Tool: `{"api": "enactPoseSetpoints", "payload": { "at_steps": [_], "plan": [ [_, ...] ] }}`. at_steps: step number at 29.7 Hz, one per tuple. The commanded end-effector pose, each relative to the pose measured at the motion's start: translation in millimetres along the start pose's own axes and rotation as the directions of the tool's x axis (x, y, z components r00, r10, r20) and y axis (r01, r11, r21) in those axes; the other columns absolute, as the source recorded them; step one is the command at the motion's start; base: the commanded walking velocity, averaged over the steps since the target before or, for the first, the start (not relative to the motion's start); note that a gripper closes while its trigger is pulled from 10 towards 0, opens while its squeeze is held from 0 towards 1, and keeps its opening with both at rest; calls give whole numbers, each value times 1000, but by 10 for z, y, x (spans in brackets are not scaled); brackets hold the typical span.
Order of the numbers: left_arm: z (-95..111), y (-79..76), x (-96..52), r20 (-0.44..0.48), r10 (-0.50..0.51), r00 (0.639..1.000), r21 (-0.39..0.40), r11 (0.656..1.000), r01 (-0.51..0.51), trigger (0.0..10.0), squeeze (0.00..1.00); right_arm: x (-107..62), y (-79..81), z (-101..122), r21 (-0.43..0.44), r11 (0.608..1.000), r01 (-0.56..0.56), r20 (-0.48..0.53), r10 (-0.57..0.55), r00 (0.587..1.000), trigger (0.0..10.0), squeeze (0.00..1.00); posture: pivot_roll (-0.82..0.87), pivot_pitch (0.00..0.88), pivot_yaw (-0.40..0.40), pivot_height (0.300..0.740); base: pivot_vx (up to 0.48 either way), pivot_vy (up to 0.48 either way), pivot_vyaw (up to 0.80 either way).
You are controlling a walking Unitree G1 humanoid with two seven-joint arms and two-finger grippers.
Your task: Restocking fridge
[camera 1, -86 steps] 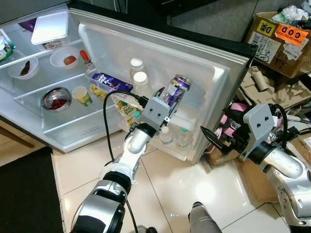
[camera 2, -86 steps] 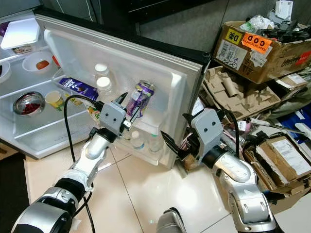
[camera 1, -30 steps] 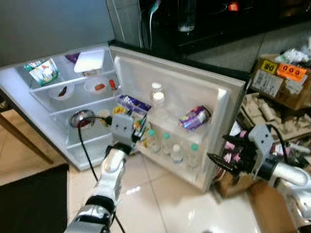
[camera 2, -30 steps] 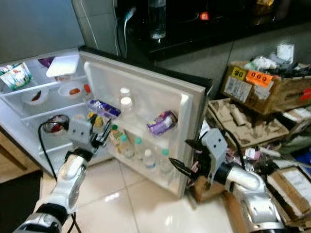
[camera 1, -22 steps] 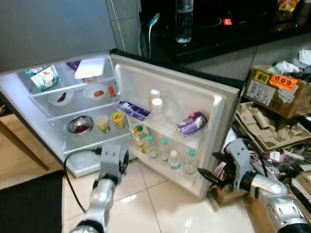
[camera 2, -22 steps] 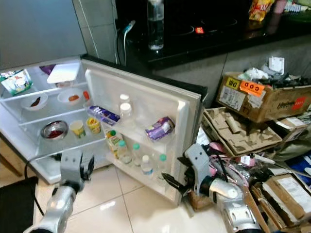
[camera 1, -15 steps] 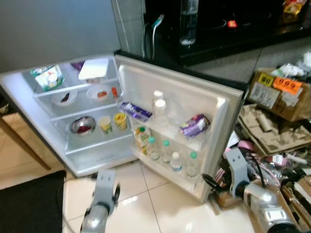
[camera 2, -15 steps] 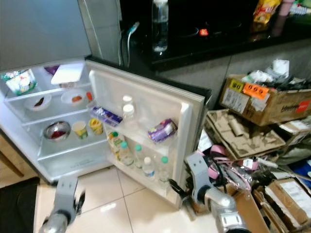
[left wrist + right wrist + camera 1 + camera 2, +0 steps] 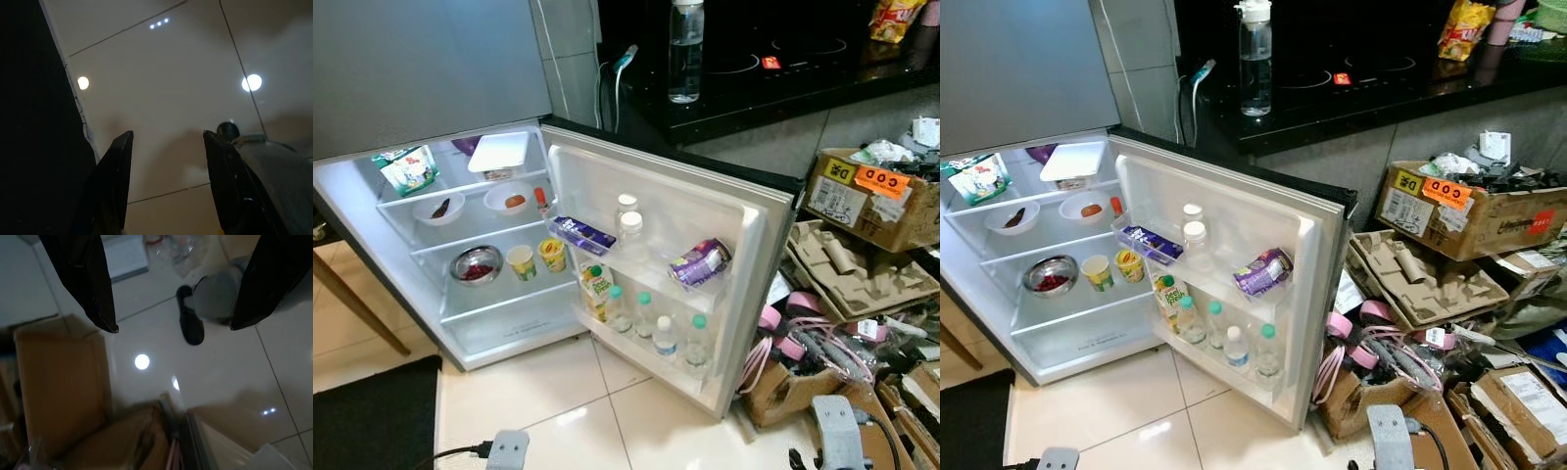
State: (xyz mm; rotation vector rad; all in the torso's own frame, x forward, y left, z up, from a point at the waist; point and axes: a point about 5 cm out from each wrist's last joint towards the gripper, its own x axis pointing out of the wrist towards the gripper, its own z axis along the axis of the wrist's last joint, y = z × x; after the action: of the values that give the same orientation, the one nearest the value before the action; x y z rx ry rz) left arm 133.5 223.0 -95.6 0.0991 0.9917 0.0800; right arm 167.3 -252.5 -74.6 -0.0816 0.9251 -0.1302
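Note:
The small fridge (image 9: 460, 323) stands open, its door (image 9: 744, 294) swung out to the right. A purple snack packet (image 9: 700, 262) lies tilted on the door's middle shelf. Several small water bottles (image 9: 666, 336) and a juice carton (image 9: 596, 290) stand on the lower door shelf. Two white-capped bottles (image 9: 628, 230) and a purple box (image 9: 581, 234) sit on the upper one. Both arms hang low; only their wrist housings, the left (image 9: 507, 450) and the right (image 9: 835, 443), reach into the head views. My left gripper (image 9: 167, 134) is open over bare floor tiles. My right gripper (image 9: 173, 327) is open and empty above floor and cardboard.
Inside the fridge are bowls (image 9: 477, 264), cups (image 9: 521, 261) and a white lidded box (image 9: 497, 153). Cardboard boxes (image 9: 867, 191), egg trays (image 9: 847, 269) and pink cables (image 9: 798, 338) crowd the floor right of the door. A dark mat (image 9: 372, 416) lies at left. A water bottle (image 9: 683, 51) stands on the black counter.
The left gripper let go of the purple packet, which now lies on the door shelf. Both arms dropped to the bottom edge. The camera rose and pulled back.

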Motion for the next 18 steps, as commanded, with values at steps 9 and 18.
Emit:
{"api": "enactPoseSetpoints", "payload": {
  "at_steps": [9,18],
  "plan": [
    [10,56,5,-22,10,1000,-18,1000,-11,10000,0,-42,71,-267,-47,998,-41,-120,35,992,10000,0,-149,0,38,740,0,0,350],
    [103,70,29,-11,1,1000,2,1000,-1,10000,0,-54,157,-353,-14,998,-55,-154,52,987,10000,0,-125,0,37,740,0,0,783]
  ]
}}
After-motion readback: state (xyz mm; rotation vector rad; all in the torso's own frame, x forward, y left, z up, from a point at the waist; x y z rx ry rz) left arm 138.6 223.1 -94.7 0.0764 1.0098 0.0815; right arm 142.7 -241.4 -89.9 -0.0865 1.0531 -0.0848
